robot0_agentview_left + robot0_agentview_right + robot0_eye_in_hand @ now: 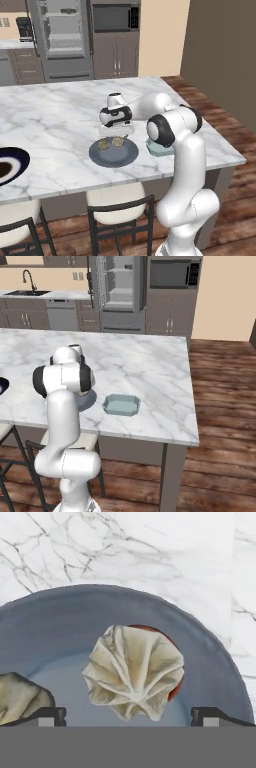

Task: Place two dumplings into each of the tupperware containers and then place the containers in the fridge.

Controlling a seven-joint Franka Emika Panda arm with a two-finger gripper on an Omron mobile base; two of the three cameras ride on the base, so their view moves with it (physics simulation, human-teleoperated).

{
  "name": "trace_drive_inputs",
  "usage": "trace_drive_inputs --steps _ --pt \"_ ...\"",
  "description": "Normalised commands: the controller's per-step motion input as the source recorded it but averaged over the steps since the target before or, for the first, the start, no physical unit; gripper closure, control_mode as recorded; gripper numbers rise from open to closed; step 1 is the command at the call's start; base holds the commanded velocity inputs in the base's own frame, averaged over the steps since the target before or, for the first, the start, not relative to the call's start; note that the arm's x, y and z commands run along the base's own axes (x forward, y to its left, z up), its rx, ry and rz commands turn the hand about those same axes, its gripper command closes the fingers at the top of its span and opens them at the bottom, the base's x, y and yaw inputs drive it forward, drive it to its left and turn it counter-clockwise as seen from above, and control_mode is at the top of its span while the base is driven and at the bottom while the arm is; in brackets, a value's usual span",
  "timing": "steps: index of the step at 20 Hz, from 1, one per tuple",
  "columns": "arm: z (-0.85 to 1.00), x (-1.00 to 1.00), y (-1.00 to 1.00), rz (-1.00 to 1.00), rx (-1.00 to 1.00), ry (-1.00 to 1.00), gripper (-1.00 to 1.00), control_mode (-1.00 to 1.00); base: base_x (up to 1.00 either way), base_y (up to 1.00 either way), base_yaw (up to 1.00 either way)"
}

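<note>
Two beige wrinkled dumplings (103, 145) (118, 141) lie on a flat grey-blue round plate (114, 155) near the island's front edge. My gripper (118, 132) hangs straight down, close over them. In the hand view its jaws stand open with a fingertip on either side of one dumpling (134, 672). The other dumpling (20, 699) sits at the back left of that same plate (205, 647). Nothing is held. A pale teal tupperware container (121, 404) lies empty just right of the plate, and my arm partly hides it (159, 148) in the left base view. The fridge (62, 30) stands open across the kitchen.
A navy-rimmed round plate (10, 165) sits at the island's left front. Stools with dark frames (117, 210) stand under the front edge. A dark microwave (115, 17) is built in right of the fridge. A sink (30, 292) is on the back counter.
</note>
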Motion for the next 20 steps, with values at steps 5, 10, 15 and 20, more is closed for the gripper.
trace_drive_inputs --steps 5,10,15,20 --pt "-0.11 0.0 -0.03 0.0 0.0 0.0 -1.0 -1.0 0.0 0.0 0.0" --pt "-0.09 0.06 -0.06 0.0 0.0 0.0 -1.0 -1.0 0.0 0.0 0.0" --pt "-0.03 0.2 0.0 0.0 0.0 0.0 -1.0 -1.0 0.0 0.0 0.0" --pt "-0.01 0.1 -0.03 0.0 0.0 0.0 -1.0 -1.0 0.0 0.0 0.0"
